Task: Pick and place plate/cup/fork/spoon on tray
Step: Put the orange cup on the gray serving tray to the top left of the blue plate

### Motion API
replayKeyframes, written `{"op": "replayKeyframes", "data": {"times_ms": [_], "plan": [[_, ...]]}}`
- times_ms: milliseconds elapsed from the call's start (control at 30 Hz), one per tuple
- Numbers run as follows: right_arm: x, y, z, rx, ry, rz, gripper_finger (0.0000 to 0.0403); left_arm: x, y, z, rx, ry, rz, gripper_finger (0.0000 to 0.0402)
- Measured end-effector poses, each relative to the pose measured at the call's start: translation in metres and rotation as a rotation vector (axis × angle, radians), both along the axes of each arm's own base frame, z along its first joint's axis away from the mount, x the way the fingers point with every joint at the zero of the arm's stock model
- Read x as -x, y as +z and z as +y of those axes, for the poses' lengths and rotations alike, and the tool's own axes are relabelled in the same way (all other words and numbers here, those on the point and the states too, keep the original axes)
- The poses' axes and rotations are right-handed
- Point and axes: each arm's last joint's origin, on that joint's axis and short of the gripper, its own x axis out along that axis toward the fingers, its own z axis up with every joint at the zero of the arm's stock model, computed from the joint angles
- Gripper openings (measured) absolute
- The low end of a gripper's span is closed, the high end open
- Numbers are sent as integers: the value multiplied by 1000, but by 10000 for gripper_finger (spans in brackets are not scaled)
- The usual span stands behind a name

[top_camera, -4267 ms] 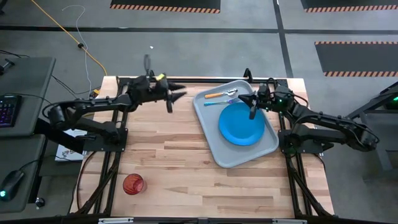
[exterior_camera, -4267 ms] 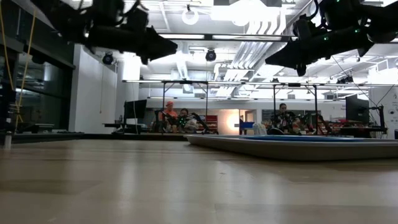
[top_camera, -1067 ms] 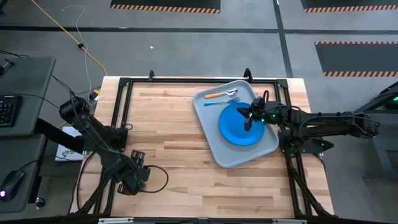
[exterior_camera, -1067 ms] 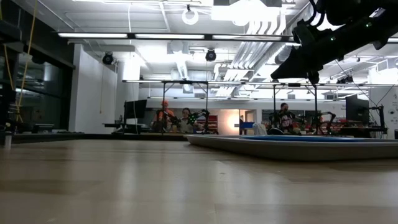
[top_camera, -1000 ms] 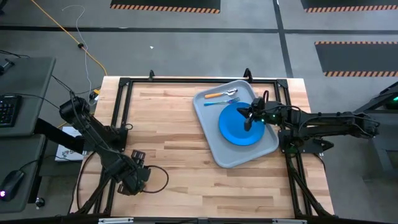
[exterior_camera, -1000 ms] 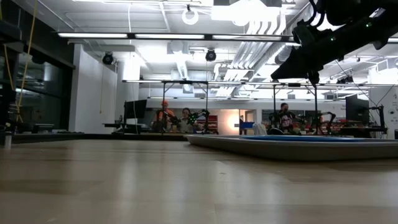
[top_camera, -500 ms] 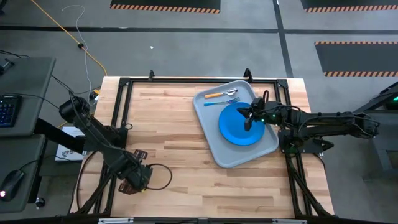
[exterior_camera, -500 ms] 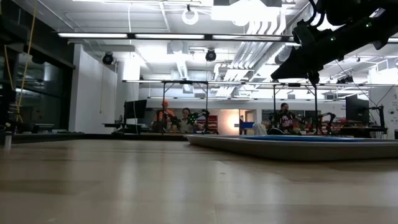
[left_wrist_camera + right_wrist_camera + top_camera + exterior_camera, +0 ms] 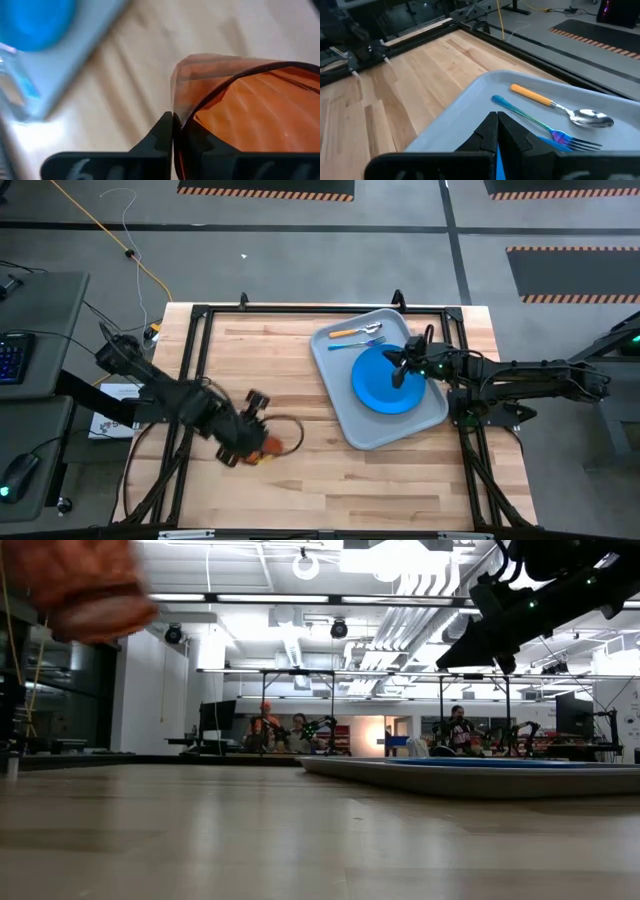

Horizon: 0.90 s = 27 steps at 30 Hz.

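cup (image 9: 245, 110): small translucent red-orange plastic; probably light, thin-walled and a little springy, so likely to slip or flex if squeezed hard; the rim wall is the sensible hold, and that is where it is pinched now.
cup axis: in the left wrist view the open mouth faces the camera; in the low view the base hangs clear above the wood; whether it is truly upright cannot be told from the high view, where it shows as an orange patch well to the left of the tray.
left gripper (image 9: 173, 131): fingers drawn together on the cup's rim wall, one inside and one outside; it carries the cup over the table (image 9: 300, 380), left of the tray and nearer the front edge.
tray (image 9: 345, 405): rectangular, lying skewed to the table edges; its near-left corner is the closest part to the cup.
plate (image 9: 385, 385): flat in the tray's middle.
right gripper (image 9: 497, 131): fingers pressed together, holding nothing, hovering over the plate's far-right part.
fork (image 9: 530, 120) and spoon (image 9: 560, 107): side by side at the tray's far end, long axes roughly along its short side, heads pointing right.
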Motion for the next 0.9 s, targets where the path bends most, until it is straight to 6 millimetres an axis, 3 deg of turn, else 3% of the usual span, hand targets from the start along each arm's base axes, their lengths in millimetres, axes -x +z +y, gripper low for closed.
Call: {"op": "replayKeyframes", "data": {"times_ms": [233, 500, 633, 800, 900], "plan": [[-4, 10, 2, 72, 70, -81, 0, -35, 12, 48, -133, -8, -127, 3], [-8, 17, 13, 134, 181, -131, 0, -97, 2, 90, -32, -20, -322, 3], [-8, 18, 17, 139, 201, -130, 0, -124, -19, 99, -16, -40, -329, 2], [3, 8, 17, 96, 55, -16, 0, -138, -46, 113, -8, 35, -239, 2], [13, -1, 15, 24, -87, 69, 0, -138, -46, 120, 11, 88, -240, 1]]}}
